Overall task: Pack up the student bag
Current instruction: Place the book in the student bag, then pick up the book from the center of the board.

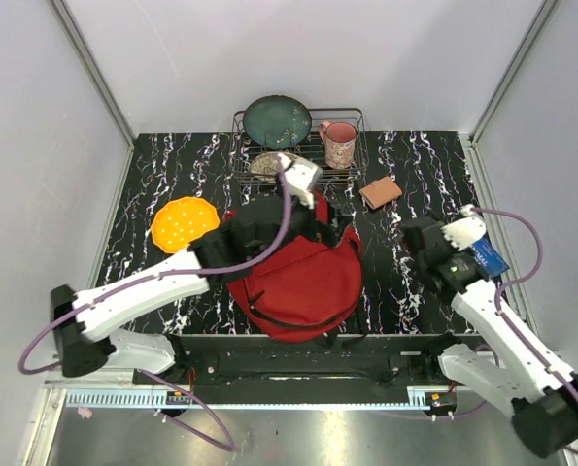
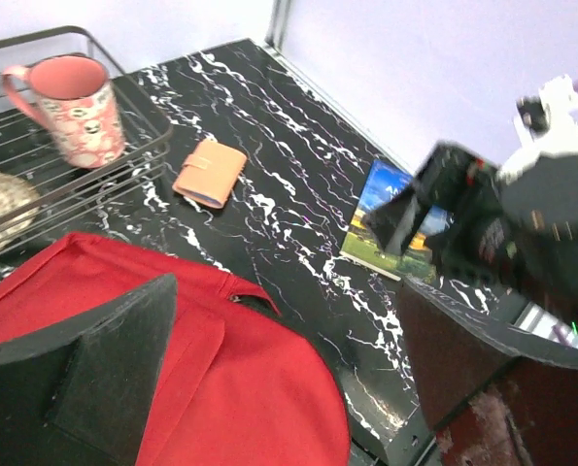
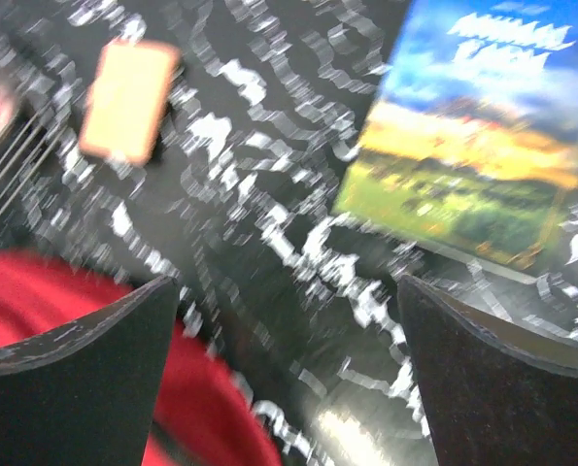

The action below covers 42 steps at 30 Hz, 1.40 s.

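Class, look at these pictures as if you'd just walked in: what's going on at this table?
A robot is partway through a packing job. The red student bag lies on the table. Both grippers are open and hold nothing. The left gripper hovers over the bag, and the right gripper hovers over the table beside it. A book and a tan wallet lie on the table outside the bag.

We take this for a robotics lab test cell rather than a home. The black marble-patterned counter (image 1: 415, 175) is boxed in by plain pale panels (image 1: 172, 58) set in aluminium posts (image 1: 92, 73). The white left arm (image 1: 143, 291) and right arm (image 1: 507, 325) are bolted at its near edge, trailing purple cables (image 1: 288, 204) (nothing domestic about those). The dish rack (image 1: 358, 115), pink mug (image 1: 338, 143) and red backpack (image 1: 303, 282) look like staged props.
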### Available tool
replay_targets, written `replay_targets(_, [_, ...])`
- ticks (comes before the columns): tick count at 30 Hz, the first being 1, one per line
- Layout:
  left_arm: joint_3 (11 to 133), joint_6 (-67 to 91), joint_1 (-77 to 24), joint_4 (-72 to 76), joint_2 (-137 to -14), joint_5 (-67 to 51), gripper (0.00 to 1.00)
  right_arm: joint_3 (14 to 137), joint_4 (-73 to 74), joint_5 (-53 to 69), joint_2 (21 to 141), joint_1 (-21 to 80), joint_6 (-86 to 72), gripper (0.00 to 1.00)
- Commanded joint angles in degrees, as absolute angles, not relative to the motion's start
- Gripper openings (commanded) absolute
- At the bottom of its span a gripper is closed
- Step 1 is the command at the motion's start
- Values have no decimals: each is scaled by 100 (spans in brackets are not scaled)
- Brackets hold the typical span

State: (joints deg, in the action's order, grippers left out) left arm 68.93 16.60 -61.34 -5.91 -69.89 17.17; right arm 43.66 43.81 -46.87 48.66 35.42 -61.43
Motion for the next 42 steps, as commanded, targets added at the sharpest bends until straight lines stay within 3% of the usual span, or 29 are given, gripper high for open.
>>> replay_targets(1, [7644, 1161, -6065, -273, -7917, 854, 99, 4265, 3257, -2835, 5071, 801, -4501, 100])
replay_targets(2, [7760, 1073, -6056, -212, -8293, 618, 99, 4150, 3078, -1856, 5071, 365, -4483, 100])
replay_targets(5, [8260, 993, -5968, -167, -9058, 90, 99, 3806, 2699, -900, 5211, -771, -4544, 100])
replay_targets(11, [9070, 1098, -5854, -237, -10309, -474, 99, 3340, 2338, -842, 5660, -1923, -4720, 100])
replay_targets(19, [8184, 1494, -5775, 439, -10108, -756, 99, 3077, 1804, -1161, 6178, -2399, -4518, 100])
replay_targets(33, [8130, 1644, -5695, 369, -10108, -976, 99, 3646, 1809, -799, 7619, -2602, -4008, 100])
replay_targets(42, [7998, 1687, -5687, 448, -10046, -993, 99, 3691, 1995, -1678, 7171, -2637, -3762, 100])
